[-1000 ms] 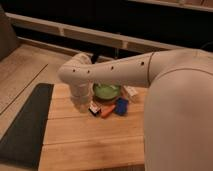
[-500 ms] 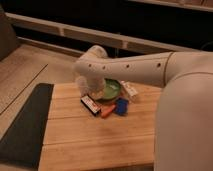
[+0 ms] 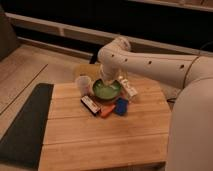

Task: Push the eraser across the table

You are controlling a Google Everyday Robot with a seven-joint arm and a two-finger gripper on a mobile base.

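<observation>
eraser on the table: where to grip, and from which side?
Probably best to take the eraser at mid-length, across its narrow width, coming straight down from above. It lies flat on the table with its long axis diagonal, so only the long side edges offer a hold. The orange piece crowds one end and the green bowl sits just behind. The gripper is over the bowl.

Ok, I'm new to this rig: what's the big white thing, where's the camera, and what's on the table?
The white shape is the robot's single arm. The one camera looks down on the light wooden plank table. The arm's hand hangs over the round green bowl; whether it holds anything is unclear. In front of the bowl lie the flat black eraser, an orange piece and a blue block. A pale cup stands left of the bowl, a whitish box right. A dark grey mat lies along the table's left.
</observation>
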